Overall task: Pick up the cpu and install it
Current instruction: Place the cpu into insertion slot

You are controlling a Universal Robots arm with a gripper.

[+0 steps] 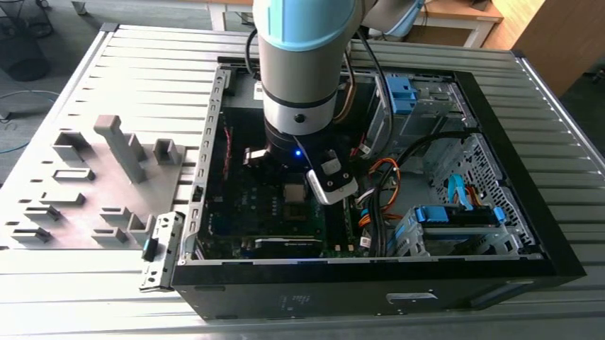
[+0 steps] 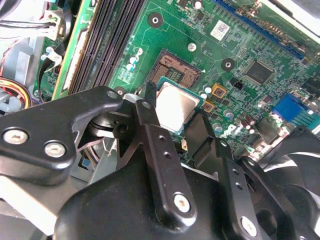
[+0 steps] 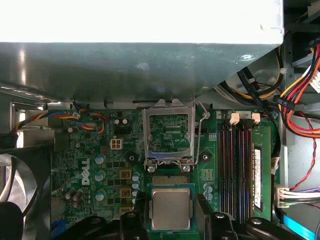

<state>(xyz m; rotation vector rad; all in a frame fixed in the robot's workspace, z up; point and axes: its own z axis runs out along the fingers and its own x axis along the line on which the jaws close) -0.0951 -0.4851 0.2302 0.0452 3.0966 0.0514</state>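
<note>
The jaws are closed on the cpu (image 3: 171, 209), pinching it by two opposite edges with its shiny metal top facing up. In both wrist views the chip hangs level just above the motherboard (image 2: 240, 45), right beside the open socket (image 2: 176, 67) and not yet over it. A strip of the socket's contact field shows between the chip and the hinged metal frame (image 3: 167, 131), which stands swung up and out of the way.

The step in hand looks like the carry to the socket. To do it well, the chip should be kept flat and square to the socket's sides, with its marked corner matched to the socket's. It should go down straight with no sliding, since the contacts would likely bend under a sideways scrape.

Room is tight. The memory slots (image 3: 237, 165) run close along one side of the socket, and a fan (image 3: 20, 185) sits on the other. The grey box (image 3: 140, 65) overhangs just beyond the raised frame, with loose cables (image 3: 300, 100) near it. In the exterior view the arm (image 1: 300, 64) reaches down through the middle of the computer case (image 1: 529, 234). The case's walls ring the arm, and the case rests on the slatted worktop (image 1: 142, 64).
</note>
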